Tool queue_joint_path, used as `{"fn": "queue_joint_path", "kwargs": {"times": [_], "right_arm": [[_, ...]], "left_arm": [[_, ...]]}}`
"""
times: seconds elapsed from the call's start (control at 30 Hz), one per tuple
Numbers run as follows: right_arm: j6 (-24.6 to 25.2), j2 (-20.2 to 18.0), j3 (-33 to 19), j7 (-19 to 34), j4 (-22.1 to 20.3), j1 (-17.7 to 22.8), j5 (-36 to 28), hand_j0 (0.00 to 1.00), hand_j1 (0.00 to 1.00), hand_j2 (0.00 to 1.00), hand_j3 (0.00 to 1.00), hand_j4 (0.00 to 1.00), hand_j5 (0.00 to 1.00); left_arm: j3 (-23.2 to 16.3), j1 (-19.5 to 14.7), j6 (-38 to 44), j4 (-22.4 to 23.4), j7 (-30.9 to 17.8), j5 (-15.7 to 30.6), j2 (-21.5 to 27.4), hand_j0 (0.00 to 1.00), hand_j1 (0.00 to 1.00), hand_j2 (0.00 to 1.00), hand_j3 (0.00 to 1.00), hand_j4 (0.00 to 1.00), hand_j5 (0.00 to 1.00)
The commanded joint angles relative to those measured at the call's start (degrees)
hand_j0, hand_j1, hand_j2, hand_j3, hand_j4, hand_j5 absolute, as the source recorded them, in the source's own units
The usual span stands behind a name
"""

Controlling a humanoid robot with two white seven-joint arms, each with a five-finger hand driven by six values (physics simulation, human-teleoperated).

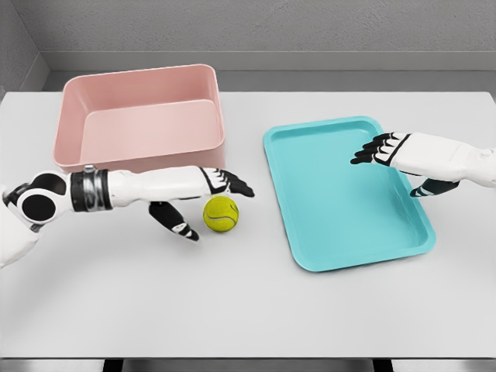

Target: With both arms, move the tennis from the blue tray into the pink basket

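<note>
Head view, only camera I have. Landmark for all positions: the blue tray (pixel 348 194), lying flat on the white table (pixel 248 310), right of centre.

Tennis ball (pixel 221 213): I see it resting on the table surface, outside the tray, just off the tray's left edge and clear of the rim. Yellow-green, seam visible.

Pink basket (pixel 139 116): well to the left of the tray and farther back on the table. Nothing visible inside it. The ball sits in front of its near right corner, apart from the wall.

Left hand (pixel 205 198): arm enters from the left edge and reaches toward the tray's left side. Fingers extended just above the ball's top, tips past it to the upper right, thumb hanging below on the ball's left. Fingers spread, closed on nothing. I cannot tell whether a fingertip grazes the ball; the thumb is just beside it.

Right hand (pixel 399 159): arm enters from the right edge, and the hand hangs above the tray's right half. Fingers stretched leftward over the tray floor, thumb dropped toward the tray's right rim. Fingers apart, holding nothing.
</note>
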Motion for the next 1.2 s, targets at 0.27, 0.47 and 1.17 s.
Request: {"fn": "queue_joint_path", "kwargs": {"times": [0.27, 0.47, 1.17], "right_arm": [[0.1, 0.0, 0.0, 0.0, -0.3, 0.0, -0.3, 1.00, 1.00, 1.00, 1.00, 1.00, 1.00], [0.1, 0.3, 0.1, 0.0, -0.4, 0.0, -0.3, 1.00, 1.00, 1.00, 1.00, 1.00, 1.00], [0.1, 0.0, 0.1, 0.0, -0.8, 0.1, -0.3, 1.00, 1.00, 1.00, 1.00, 1.00, 1.00]], "left_arm": [[0.0, -1.0, 0.1, 5.8, 0.0, 0.4, -2.5, 1.00, 1.00, 1.00, 1.00, 1.00, 1.00], [0.0, -1.1, 0.1, 8.2, 0.1, -1.8, -5.0, 1.00, 1.00, 1.00, 1.00, 1.00, 1.00], [-4.6, -2.5, 0.1, 12.1, 0.3, -3.1, -6.9, 1.00, 1.00, 1.00, 1.00, 1.00, 1.00]]}}
